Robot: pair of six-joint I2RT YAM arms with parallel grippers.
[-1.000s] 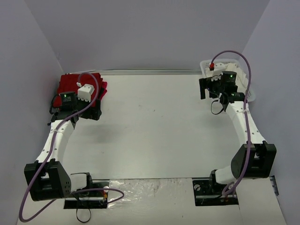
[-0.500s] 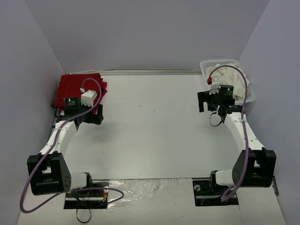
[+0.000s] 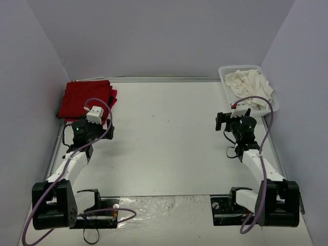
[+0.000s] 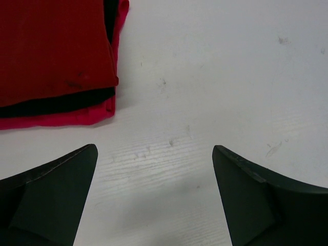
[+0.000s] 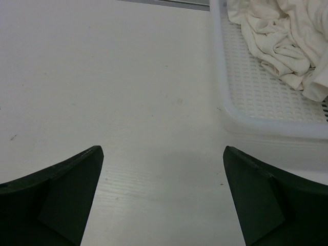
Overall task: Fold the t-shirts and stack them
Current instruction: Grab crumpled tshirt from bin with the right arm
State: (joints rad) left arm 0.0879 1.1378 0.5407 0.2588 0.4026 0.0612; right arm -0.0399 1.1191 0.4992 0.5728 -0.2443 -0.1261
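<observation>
We find the cream t-shirt [image 5: 279, 36] crumpled inside the basket [image 5: 220, 77] and the red t-shirts [image 3: 86, 98] stacked far left of it. Right gripper [image 5: 163, 148], near the basket, and left gripper [image 4: 154, 148], well apart from it, are spread.

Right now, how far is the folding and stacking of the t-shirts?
Done: the red t-shirts lie folded in a stack at the far left. In hand: nothing; left gripper and right gripper are open and empty. Remaining: the cream-white t-shirt lies crumpled in the mesh basket.
</observation>
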